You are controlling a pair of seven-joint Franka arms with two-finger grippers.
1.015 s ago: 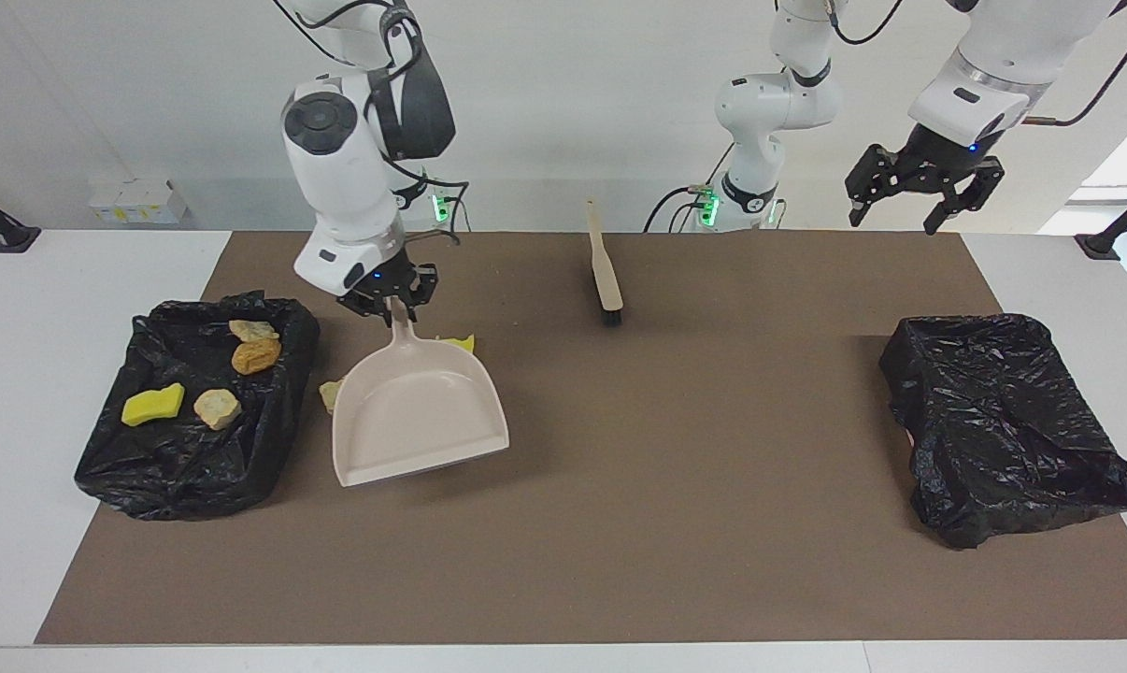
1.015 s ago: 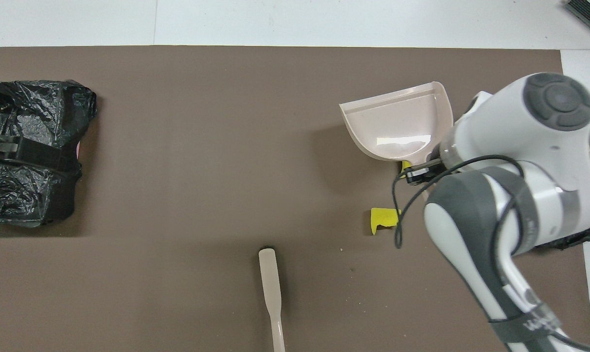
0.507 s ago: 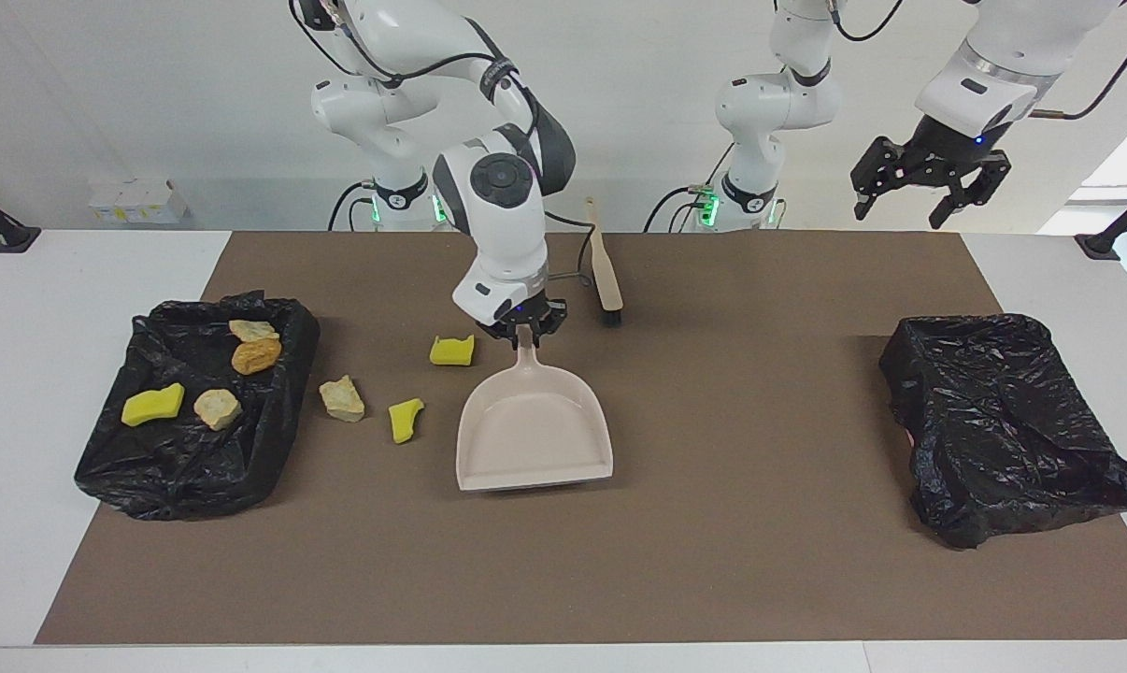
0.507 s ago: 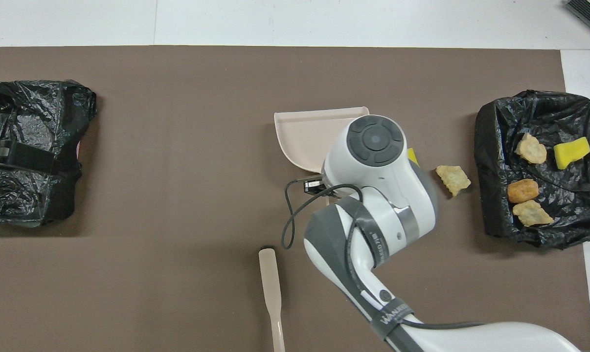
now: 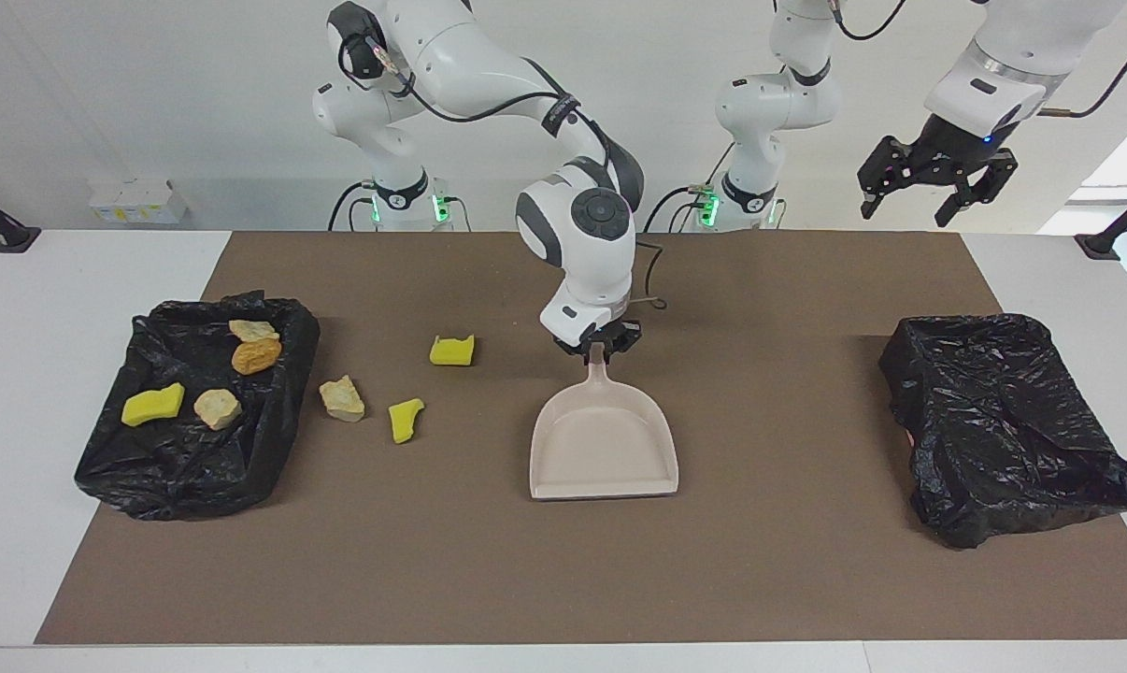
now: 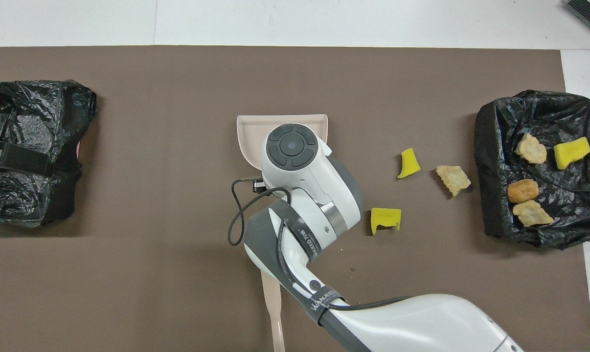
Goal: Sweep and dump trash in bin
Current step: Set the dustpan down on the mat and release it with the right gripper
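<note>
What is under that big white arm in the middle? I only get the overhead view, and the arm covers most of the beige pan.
Observer: The right gripper is under it, shut on the handle of the dustpan.
Operator: Is anything in the pan?
Observer: No. From the facing view its whole scoop shows, and it is empty.
Operator: And where is the other arm? I cannot see it at all.
Observer: The left gripper hangs raised in the air at the left arm's end of the table, open and holding nothing, waiting.
</note>
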